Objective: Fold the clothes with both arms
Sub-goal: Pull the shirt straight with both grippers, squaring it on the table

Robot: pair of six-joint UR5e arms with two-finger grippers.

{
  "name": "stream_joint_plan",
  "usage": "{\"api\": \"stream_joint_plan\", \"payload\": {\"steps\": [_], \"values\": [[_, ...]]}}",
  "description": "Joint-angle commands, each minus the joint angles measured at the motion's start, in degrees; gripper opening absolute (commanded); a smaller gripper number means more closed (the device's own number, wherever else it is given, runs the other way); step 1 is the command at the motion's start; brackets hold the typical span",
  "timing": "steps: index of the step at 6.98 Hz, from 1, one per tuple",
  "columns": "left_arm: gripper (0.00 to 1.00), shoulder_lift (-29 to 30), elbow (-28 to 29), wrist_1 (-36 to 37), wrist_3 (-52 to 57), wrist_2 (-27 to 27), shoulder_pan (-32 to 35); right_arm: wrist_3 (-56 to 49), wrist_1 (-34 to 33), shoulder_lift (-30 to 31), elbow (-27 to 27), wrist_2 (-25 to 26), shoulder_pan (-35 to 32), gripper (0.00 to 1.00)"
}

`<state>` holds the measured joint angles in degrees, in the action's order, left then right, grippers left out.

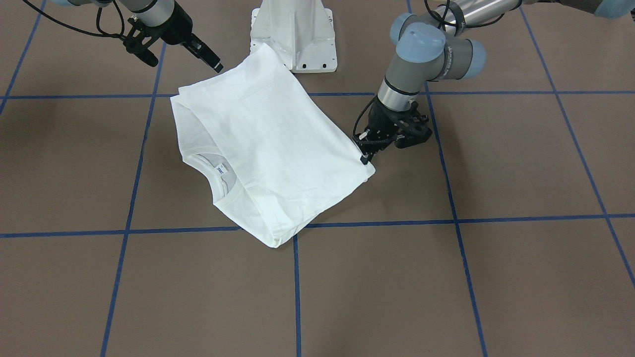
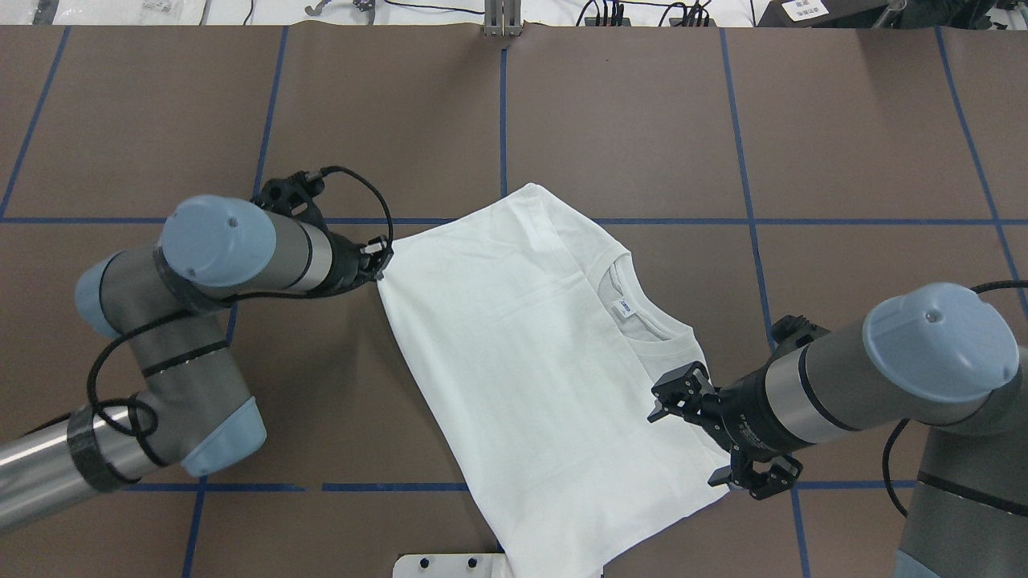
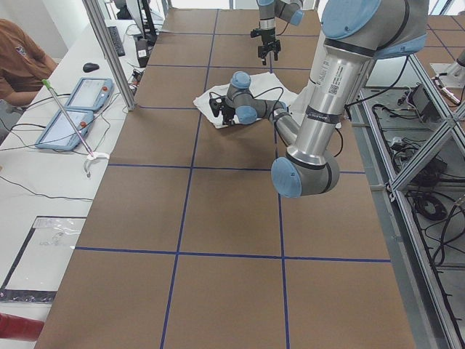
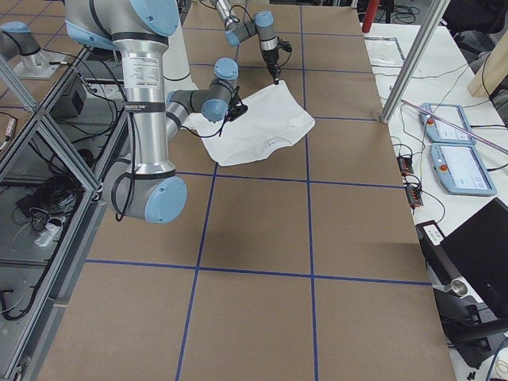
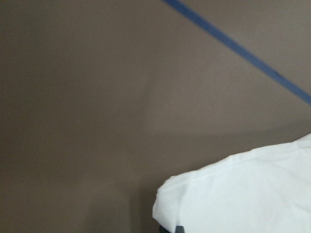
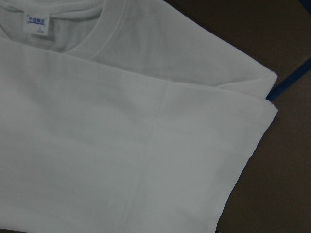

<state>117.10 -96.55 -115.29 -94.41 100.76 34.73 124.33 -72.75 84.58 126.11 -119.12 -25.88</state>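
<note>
Brown desk (image 2: 626, 112), gridded with blue tape, spreads wide around the folded white T-shirt (image 2: 514, 377) at its middle. From overhead, the shirt's long axis runs 11 to 5 o'clock, and its 5 o'clock end reaches the white pedestal (image 2: 450, 566). The collar (image 6: 104, 34) faces 2 o'clock; its blue-printed label (image 6: 36, 22) is too small to read. The left pincer (image 2: 381, 263) clenches the 9 o'clock corner. The right pincer (image 2: 684, 448) hangs released over the 4 o'clock edge.

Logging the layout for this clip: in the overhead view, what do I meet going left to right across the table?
left arm → left tool at the shirt's corner → white T-shirt → right tool, open, over the shirt's edge → right arm
</note>
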Motion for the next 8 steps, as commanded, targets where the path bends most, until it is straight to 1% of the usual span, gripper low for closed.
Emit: {"api": "stream_joint_plan", "payload": {"steps": [1, 2, 3, 4, 5, 6, 7, 8], "values": [[0.0, 10.73, 15.6, -4.38, 2.13, -0.03, 6.99, -4.42, -0.02, -5.1, -4.71, 1.86, -5.73, 1.0], [0.0, 14.43, 24.04, -10.59, 2.13, 0.05, 9.19, -4.7, -0.02, -5.13, -5.17, 2.3, -6.89, 1.0], [0.0, 19.26, 33.61, -16.4, 2.13, -0.03, 10.0, -6.62, 0.07, -5.3, -5.87, 3.18, -6.12, 1.0], [0.0, 20.78, 36.75, -18.28, 2.21, -0.03, 10.18, -6.64, -0.11, -6.0, -6.14, 7.19, -3.24, 1.0], [0.45, 20.8, 36.61, -18.39, 3.26, 0.05, 10.36, -6.47, -0.2, -6.35, -7.36, 14.19, 1.14, 1.0], [0.47, 20.28, 34.08, -17.52, 3.7, 1.27, 10.79, -5.86, -0.81, -7.92, -9.98, 19.4, 4.23, 1.0], [0.47, 18.18, 29.71, -16.99, 3.45, 4.5, 11.41, -3.76, -3.86, -9.33, -10.35, 24.32, 7.83, 1.0], [0.47, 15.03, 24.62, -15.07, 3.53, 5.93, 12.28, 2.96, -6.24, -10.48, -10.88, 28.72, 11.43, 1.0]]}}
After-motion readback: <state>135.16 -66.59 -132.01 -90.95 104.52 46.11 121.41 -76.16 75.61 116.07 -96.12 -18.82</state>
